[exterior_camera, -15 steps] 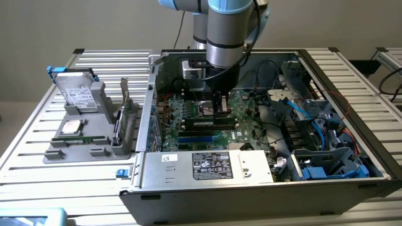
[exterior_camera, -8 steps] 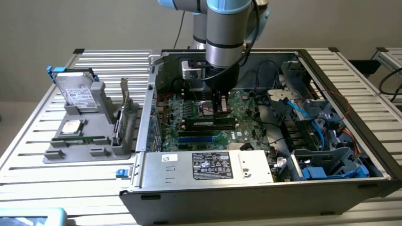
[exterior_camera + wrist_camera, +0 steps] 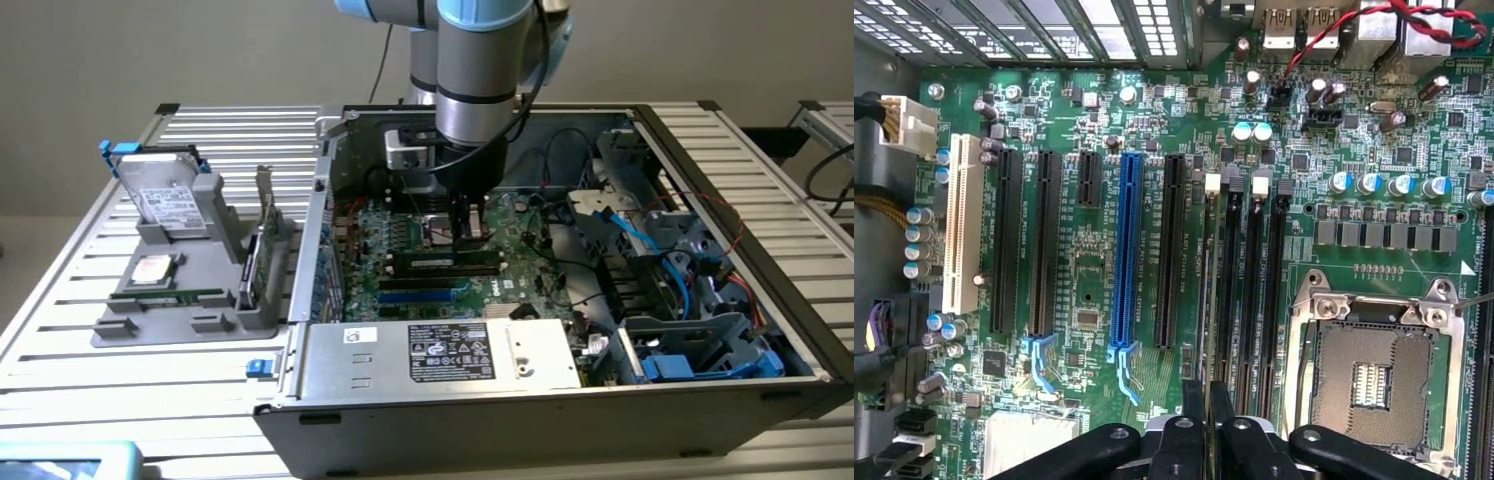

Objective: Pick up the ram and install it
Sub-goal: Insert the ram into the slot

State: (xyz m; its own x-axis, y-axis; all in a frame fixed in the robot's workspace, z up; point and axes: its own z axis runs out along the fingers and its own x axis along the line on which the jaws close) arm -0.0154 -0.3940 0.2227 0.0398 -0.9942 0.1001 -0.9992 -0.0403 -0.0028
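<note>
The ram (image 3: 447,262) is a dark narrow stick with a pale label, standing on edge in a memory slot of the green motherboard (image 3: 400,240) inside the open computer case. My gripper (image 3: 465,238) reaches straight down onto the stick's top edge. In the wrist view, the ram (image 3: 1203,300) is a thin edge-on strip running along the slot beside a white latch (image 3: 1212,183). It runs up between my black fingers (image 3: 1194,415), and my gripper (image 3: 1207,410) is shut on it.
Empty black memory slots (image 3: 1254,290) and the bare processor socket (image 3: 1369,375) lie beside the ram. A labelled power supply (image 3: 441,350) fills the case front, with cables (image 3: 627,240) on the exterior view's right. Outside the case, a grey holder (image 3: 187,320) carries a hard drive (image 3: 167,200), an upright card (image 3: 264,215) and a narrow green board (image 3: 167,296).
</note>
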